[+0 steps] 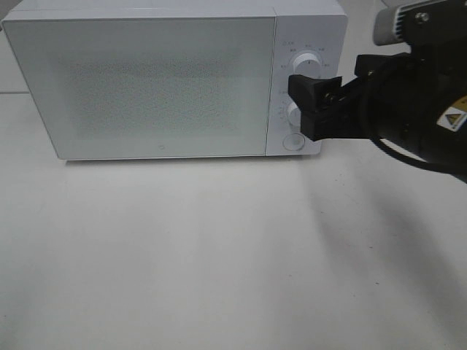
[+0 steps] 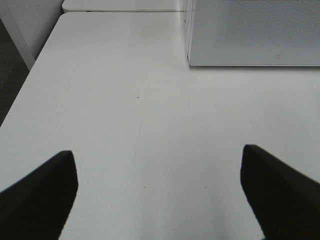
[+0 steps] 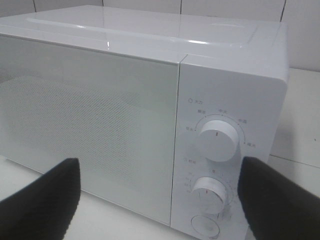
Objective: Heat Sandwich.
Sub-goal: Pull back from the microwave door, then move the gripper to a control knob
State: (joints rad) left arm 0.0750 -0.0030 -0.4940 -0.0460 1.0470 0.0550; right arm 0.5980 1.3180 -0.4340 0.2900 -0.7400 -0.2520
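The sandwich and its pink plate are out of view. The white microwave [image 1: 146,80] stands at the back of the table with its door shut. My right gripper [image 1: 310,106] is open and empty, hovering just in front of the control panel and partly covering the lower knob [image 1: 293,113]. In the right wrist view the open gripper [image 3: 160,210] faces the upper knob [image 3: 217,140], the lower knob [image 3: 211,194] and the round button [image 3: 206,226]. My left gripper [image 2: 160,200] is open and empty above the bare table, with the microwave's lower corner [image 2: 250,35] ahead of it.
The white table [image 1: 219,248] spreads in front of the microwave. Its left edge [image 2: 25,85] drops to a dark floor. The upper knob [image 1: 308,64] and the round button [image 1: 292,142] show beside the right gripper.
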